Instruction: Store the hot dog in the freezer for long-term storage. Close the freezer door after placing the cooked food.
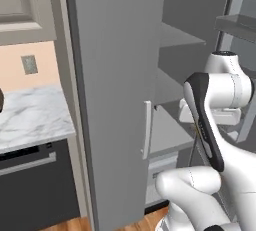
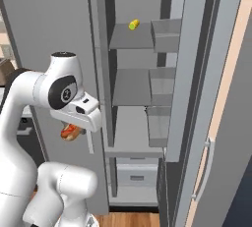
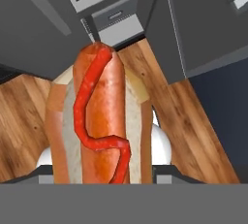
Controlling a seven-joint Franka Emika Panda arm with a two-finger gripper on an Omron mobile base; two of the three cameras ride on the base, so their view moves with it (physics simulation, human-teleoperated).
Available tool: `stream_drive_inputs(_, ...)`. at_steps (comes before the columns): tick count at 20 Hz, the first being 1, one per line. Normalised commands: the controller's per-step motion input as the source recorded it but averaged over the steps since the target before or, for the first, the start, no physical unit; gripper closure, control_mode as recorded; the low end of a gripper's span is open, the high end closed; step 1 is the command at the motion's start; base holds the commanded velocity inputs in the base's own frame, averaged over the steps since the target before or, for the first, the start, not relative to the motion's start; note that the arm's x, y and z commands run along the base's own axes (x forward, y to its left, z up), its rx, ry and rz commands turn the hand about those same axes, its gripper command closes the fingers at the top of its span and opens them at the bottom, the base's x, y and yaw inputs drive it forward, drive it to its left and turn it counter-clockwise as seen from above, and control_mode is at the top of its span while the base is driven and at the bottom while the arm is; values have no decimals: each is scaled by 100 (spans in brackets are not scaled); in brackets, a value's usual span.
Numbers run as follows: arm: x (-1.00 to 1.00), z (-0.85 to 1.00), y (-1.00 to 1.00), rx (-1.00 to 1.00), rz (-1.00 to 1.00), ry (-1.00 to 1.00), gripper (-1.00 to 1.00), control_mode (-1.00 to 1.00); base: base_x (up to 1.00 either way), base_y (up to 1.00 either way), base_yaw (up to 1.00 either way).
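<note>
Item held: small reddish-brown sausage in a tan-orange bun, the hot dog, topped with a wavy red sauce line, clamped lengthwise between the two dark finger tips of the gripper; in the right base view the hot dog sits under the white hand, in front of the plain grey fridge door and left of the open compartment. Below it in the hand view: wooden floor and a small grey drawer. Storage unit: tall narrow grey freezer, interior exposed, with grey shelves stacked one above another and two small grey drawers at the bottom. On the top visible shelf, a small round yellow item. Closure: tall grey freezer door swung wide, its inner face carrying grey shelf bins. Adjacent, left base view: white marble-patterned countertop over a dark appliance with a bar handle, and a vertical bar handle on the grey panel.
</note>
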Motion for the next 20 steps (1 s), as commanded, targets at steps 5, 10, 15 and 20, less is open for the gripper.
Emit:
stream_drive_inputs(5,0,0,0,0,0,0,100,100,5,-7,-21)
stream_drive_inputs(10,0,0,0,0,0,0,100,100,40,-8,-21)
stream_drive_inputs(15,0,0,0,0,0,0,100,100,46,-1,-18)
stream_drive_inputs(20,0,0,0,0,0,0,100,100,28,-5,-10)
